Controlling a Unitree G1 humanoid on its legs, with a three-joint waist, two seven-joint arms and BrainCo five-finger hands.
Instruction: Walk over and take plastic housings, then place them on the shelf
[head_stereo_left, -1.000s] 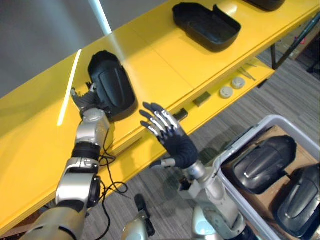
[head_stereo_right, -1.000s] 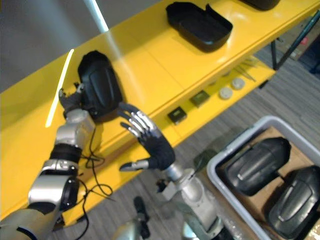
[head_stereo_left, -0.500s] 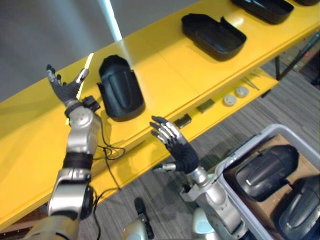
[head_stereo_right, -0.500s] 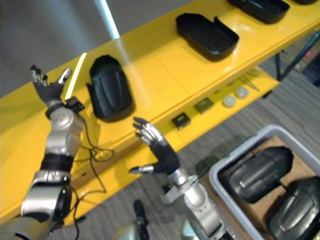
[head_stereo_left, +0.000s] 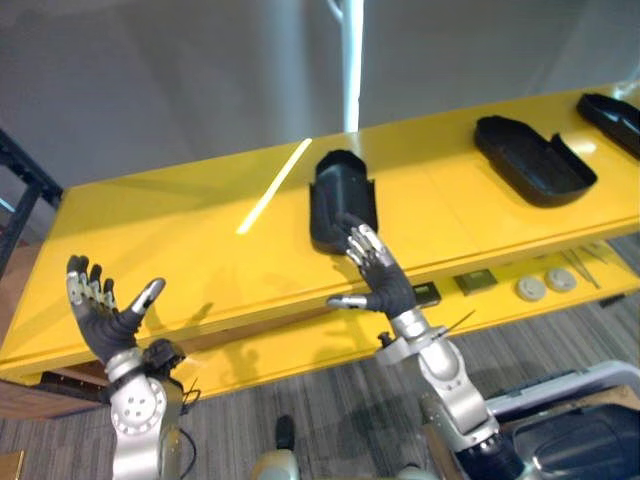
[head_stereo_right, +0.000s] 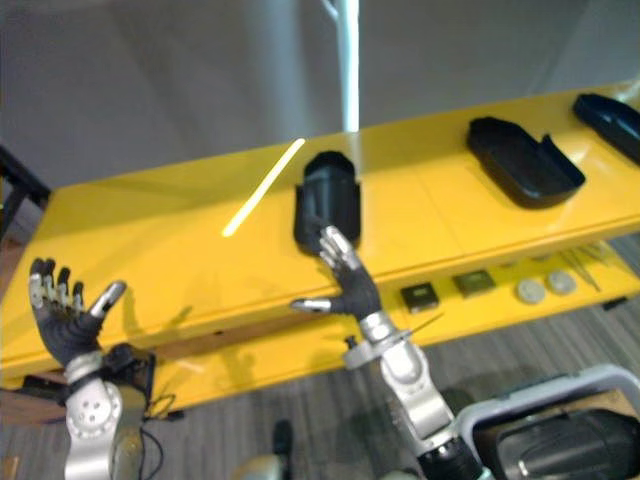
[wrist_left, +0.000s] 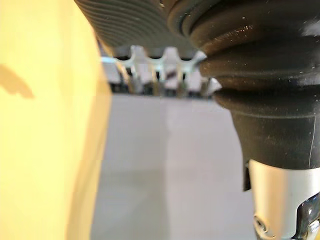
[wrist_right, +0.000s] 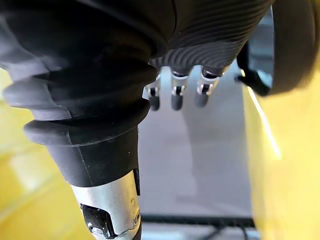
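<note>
A black plastic housing (head_stereo_left: 343, 198) lies on the yellow shelf (head_stereo_left: 200, 250), near its middle. My right hand (head_stereo_left: 378, 278) hovers open just in front of that housing, over the shelf's front edge, palm facing left and holding nothing. In the right wrist view its fingers (wrist_right: 175, 92) hang relaxed beside the housing's dark rim (wrist_right: 287, 50). My left hand (head_stereo_left: 104, 318) is raised at the lower left, before the shelf's front edge, open and empty with its fingers spread. Two more housings (head_stereo_left: 533, 160) (head_stereo_left: 615, 105) lie hollow side up farther right on the shelf.
A lower yellow ledge (head_stereo_left: 300, 345) carries small dark blocks (head_stereo_left: 478, 282) and two pale discs (head_stereo_left: 531, 290). A grey bin (head_stereo_left: 560, 395) at the bottom right holds another black housing (head_stereo_left: 590, 450). A dark frame (head_stereo_left: 20, 190) stands at the shelf's left end.
The camera has swung, shifting the whole scene. My left hand drew away from the housing to the lower left. The right hand stays open near the housing.
</note>
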